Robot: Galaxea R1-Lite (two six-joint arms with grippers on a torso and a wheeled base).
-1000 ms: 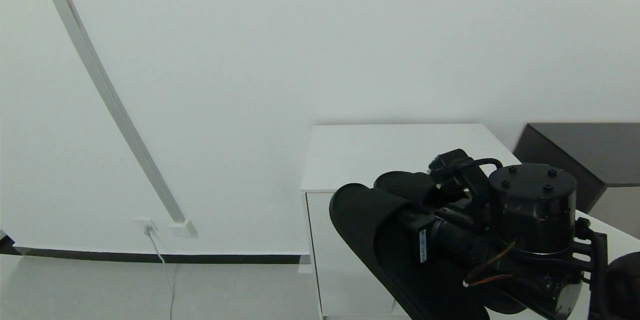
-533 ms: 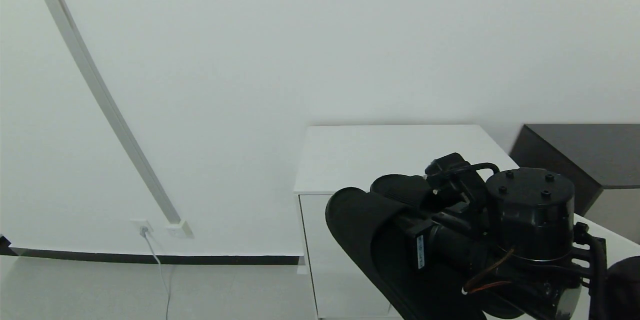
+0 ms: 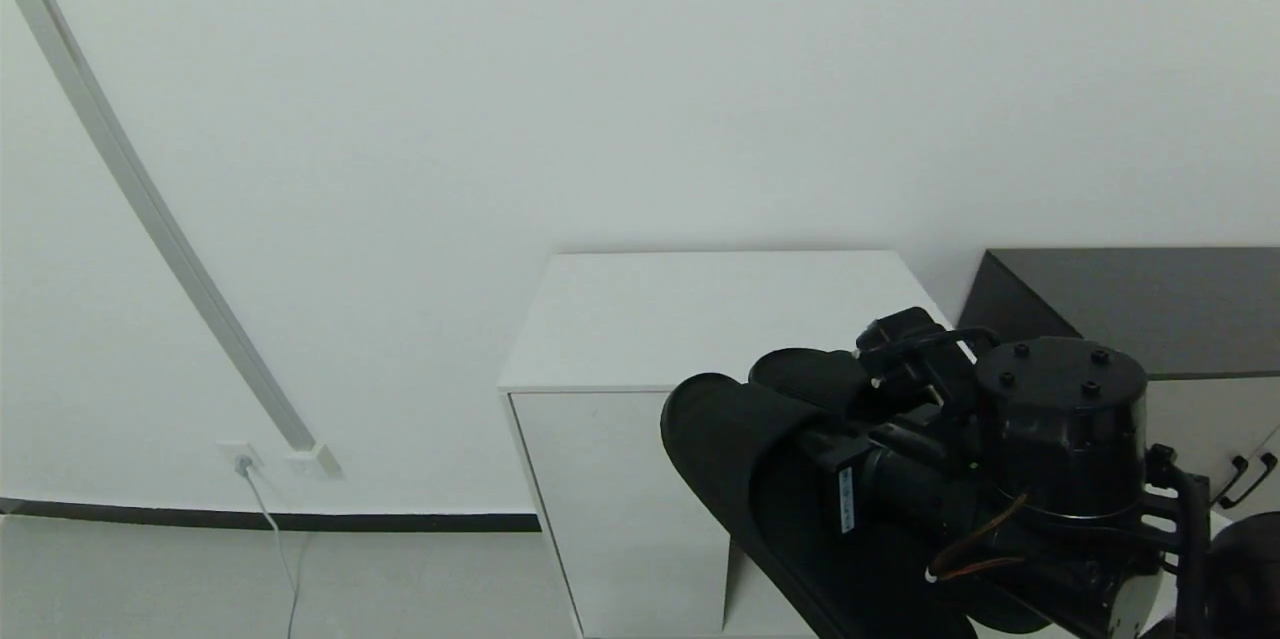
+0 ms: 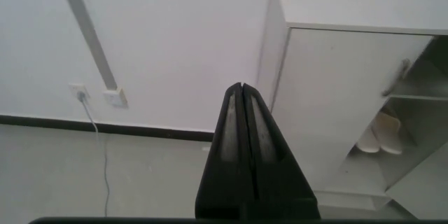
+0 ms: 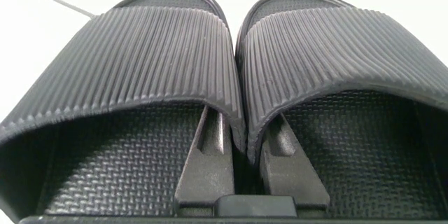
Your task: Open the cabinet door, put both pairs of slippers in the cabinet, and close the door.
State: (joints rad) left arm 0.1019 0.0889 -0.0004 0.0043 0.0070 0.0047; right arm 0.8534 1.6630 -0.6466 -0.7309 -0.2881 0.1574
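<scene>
Right gripper [image 5: 245,147] clamping black slippers [image 5: 168,49] by touching inner walls; we are holding both as one load for open cabinet [image 4: 357,3].

Held black slippers [image 3: 740,459] before white cabinet [image 3: 690,319]

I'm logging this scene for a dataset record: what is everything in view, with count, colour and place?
black slippers: one pair, black, side by side in the right gripper
white slippers: one pair, white, on a shelf inside the cabinet
cabinet: one, white, against the wall
counter: one, dark grey, right of the cabinet
wall socket: one, white, low on the wall, cable plugged in
conduit: one, pale grey, slanting down the wall
left gripper: black, shut, empty, facing the cabinet
right gripper: black, shut on the black slippers
</scene>
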